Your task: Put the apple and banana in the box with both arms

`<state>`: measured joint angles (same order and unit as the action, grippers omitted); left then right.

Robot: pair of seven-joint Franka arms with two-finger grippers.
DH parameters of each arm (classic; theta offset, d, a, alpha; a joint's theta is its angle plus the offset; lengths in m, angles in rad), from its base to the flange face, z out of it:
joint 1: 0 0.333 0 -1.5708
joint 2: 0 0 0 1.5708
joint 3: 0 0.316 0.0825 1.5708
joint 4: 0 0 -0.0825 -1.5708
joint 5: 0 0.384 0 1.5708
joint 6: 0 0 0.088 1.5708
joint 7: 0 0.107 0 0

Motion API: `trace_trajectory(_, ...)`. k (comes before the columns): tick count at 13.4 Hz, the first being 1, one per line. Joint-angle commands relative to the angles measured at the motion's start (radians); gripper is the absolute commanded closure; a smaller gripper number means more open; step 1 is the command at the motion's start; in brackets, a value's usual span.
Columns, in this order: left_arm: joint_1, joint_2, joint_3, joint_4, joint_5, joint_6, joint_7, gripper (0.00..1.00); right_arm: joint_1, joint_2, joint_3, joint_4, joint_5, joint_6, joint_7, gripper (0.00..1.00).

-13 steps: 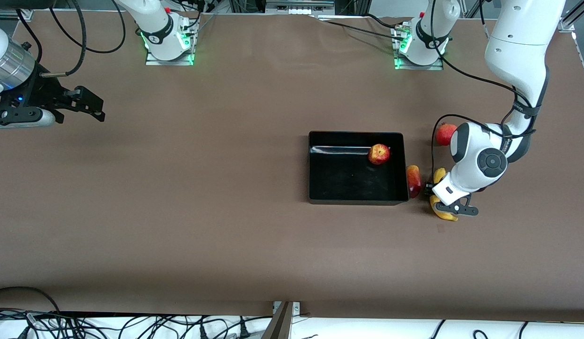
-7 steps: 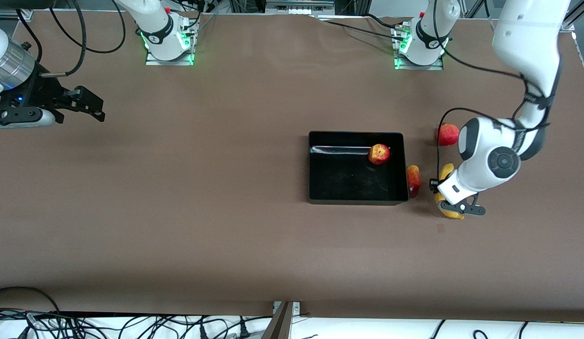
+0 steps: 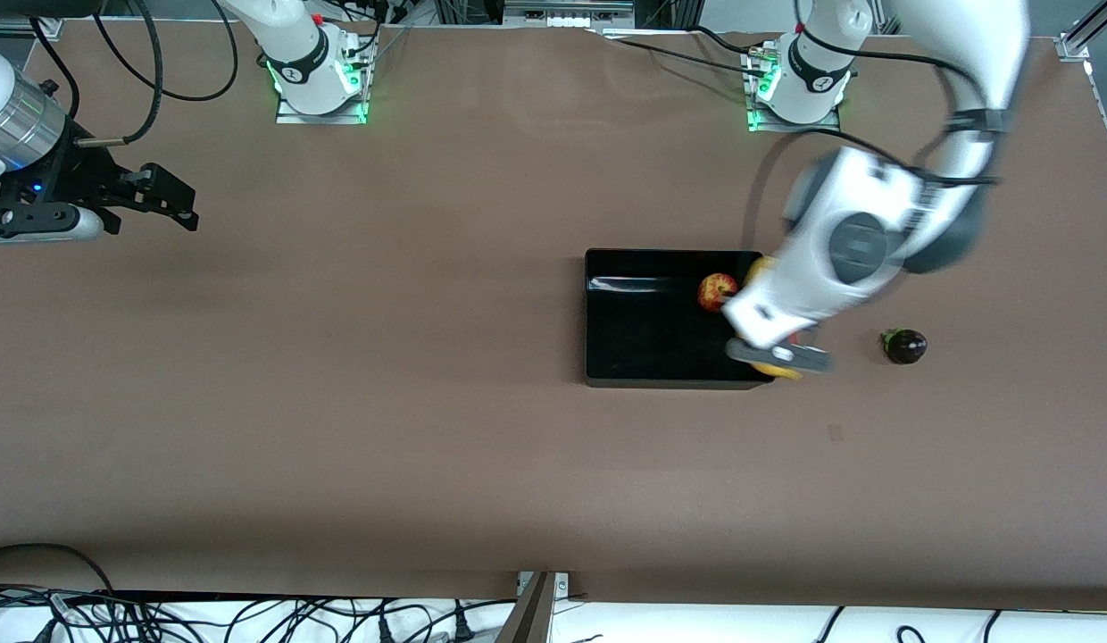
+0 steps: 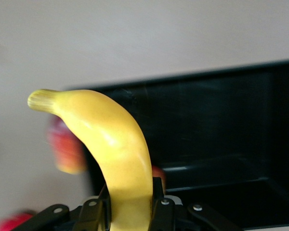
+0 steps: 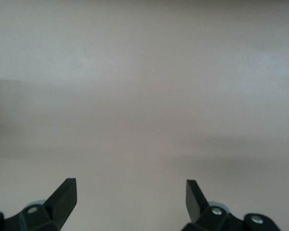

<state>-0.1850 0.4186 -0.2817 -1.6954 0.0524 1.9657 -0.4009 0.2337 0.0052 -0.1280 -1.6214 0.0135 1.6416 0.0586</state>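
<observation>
Left gripper (image 3: 779, 354) pinching smooth curved yellow banana (image 4: 111, 144) over glossy black box's (image 3: 607, 268) rim at the left arm's end, round blotchy apple (image 3: 716, 291) inside box, right gripper (image 3: 165, 198) waiting, fingers spread, over bare brown table (image 3: 384, 402)

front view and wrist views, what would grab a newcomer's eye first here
The left gripper, shut on the banana, hangs over the edge of the box at the left arm's end, and the yellow fruit fills the left wrist view. The apple already lies inside the box, a bright spot on the black. The right gripper waits open over bare table at the right arm's end.
</observation>
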Motion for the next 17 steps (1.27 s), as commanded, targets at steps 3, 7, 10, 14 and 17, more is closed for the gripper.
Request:
trace_trajectory(3, -0.076, 0.141, -0.04, 0.014, 0.004, 0.194, -0.158, 1.0, -0.014, 0.001, 0.01, 0.009, -0.001, 0.0, -0.008, 0.0)
trace_trajectory(7, -0.105, 0.218, -0.039, -0.009, 0.007, 0.306, -0.159, 1.0, -0.014, 0.001, 0.01, 0.009, -0.001, 0.0, -0.008, 0.0)
trace_trajectory(10, -0.1, 0.229, -0.039, -0.044, 0.006, 0.329, -0.159, 0.7, -0.014, 0.001, 0.01, 0.009, -0.001, 0.0, -0.008, 0.0)
trace_trajectory(14, -0.05, 0.166, -0.034, -0.035, 0.007, 0.287, -0.158, 0.0, -0.014, 0.001, 0.01, 0.009, -0.001, 0.0, -0.008, 0.0)
trace_trajectory(17, 0.024, 0.068, -0.028, 0.078, 0.009, 0.057, -0.142, 0.0, -0.014, 0.001, 0.01, 0.009, -0.001, 0.0, -0.008, 0.0)
